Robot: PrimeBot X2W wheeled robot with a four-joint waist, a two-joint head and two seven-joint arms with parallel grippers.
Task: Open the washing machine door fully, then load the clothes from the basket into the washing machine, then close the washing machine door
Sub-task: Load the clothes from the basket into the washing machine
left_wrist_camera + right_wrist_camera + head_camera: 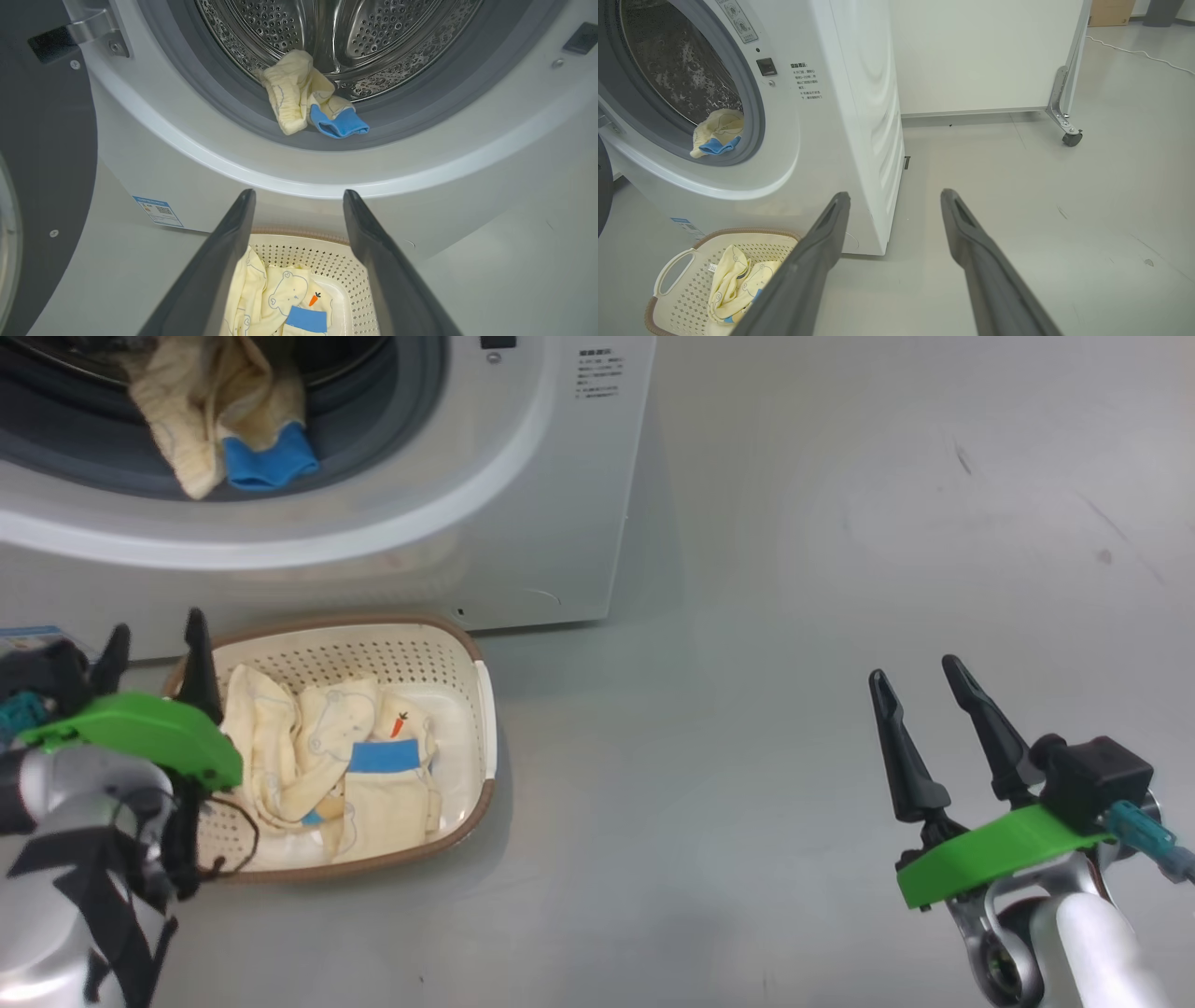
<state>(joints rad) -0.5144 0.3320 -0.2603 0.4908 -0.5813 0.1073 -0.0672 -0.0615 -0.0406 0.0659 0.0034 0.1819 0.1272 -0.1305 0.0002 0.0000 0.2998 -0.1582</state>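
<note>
In the head view, the big white front-loading washing machine (523,523) fills the top left with its opening uncovered. A cream-yellow garment with a blue band (224,420) droops from inside over the grey rubber gasket (401,420). On the grey floor (794,569), just in front of the machine, sits the small cream perforated plastic basket with a brown rim (485,709). It holds the soft cream-yellow clothes (308,756), with an orange carrot mark and a blue band showing. The left gripper (157,639) hovers over the basket's left edge, spread wide and empty. The right gripper (917,677) hangs well apart to the right over bare floor, equally spread and empty.

The left wrist view looks straight into the steel perforated drum (383,28), which the head view cuts off. It also shows the round door with a glossy black rim (42,140) swung open at the left on its metal hinge (88,28), and a small blue label sticker (156,211) low on the machine's front. The basket's clothes lie between the parted fingers (219,261).

The right wrist view shows the machine's plain white side, the basket's white handle (672,270) and a white panel on a caster (985,51) behind. Its parted fingers frame the machine's lower corner and floor.
</note>
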